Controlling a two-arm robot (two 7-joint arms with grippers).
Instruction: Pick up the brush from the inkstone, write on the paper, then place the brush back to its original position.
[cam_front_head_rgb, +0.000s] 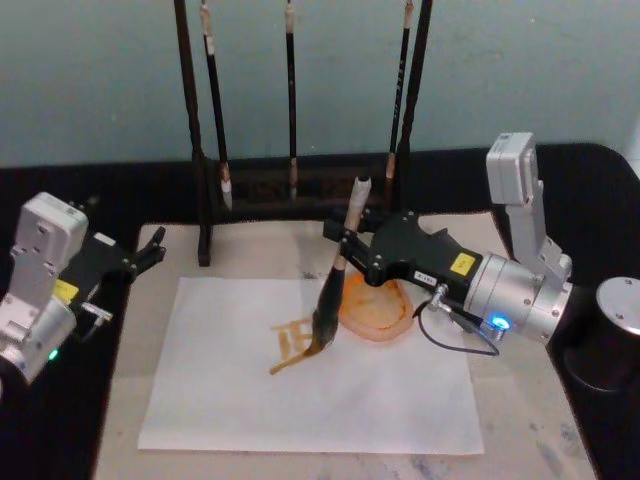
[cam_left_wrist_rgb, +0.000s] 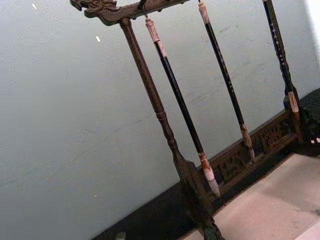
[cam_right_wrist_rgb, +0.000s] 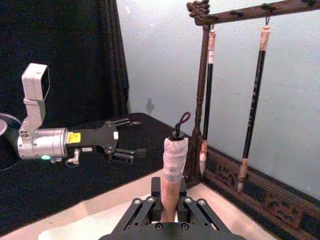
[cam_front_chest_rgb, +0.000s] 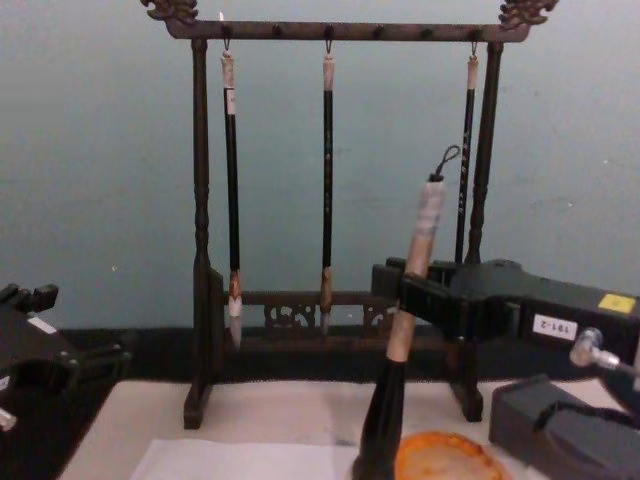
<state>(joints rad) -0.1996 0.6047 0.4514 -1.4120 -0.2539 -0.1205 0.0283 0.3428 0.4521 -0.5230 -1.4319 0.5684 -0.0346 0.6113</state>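
My right gripper (cam_front_head_rgb: 343, 258) is shut on the brush (cam_front_head_rgb: 331, 298), gripping the tan part of the shaft. The brush leans slightly, with its cord loop up. Its dark bristle tip is down at the paper (cam_front_head_rgb: 230, 390), just left of the orange inkstone (cam_front_head_rgb: 380, 312). Orange strokes (cam_front_head_rgb: 291, 345) mark the sheet beside the tip. In the right wrist view the brush handle (cam_right_wrist_rgb: 175, 161) rises from between the right gripper (cam_right_wrist_rgb: 170, 212). The chest view shows the brush (cam_front_chest_rgb: 415, 250) and the inkstone (cam_front_chest_rgb: 445, 455). My left gripper (cam_front_head_rgb: 150, 250) is parked open at the mat's left edge.
A dark wooden rack (cam_front_head_rgb: 195, 150) with three thin hanging brushes (cam_front_head_rgb: 291, 100) stands behind the paper. A beige felt mat (cam_front_head_rgb: 520, 430) lies under the sheet on black cloth. A dark grey slab (cam_front_chest_rgb: 560, 430) sits right of the inkstone. A black cylinder (cam_front_head_rgb: 605, 355) stands far right.
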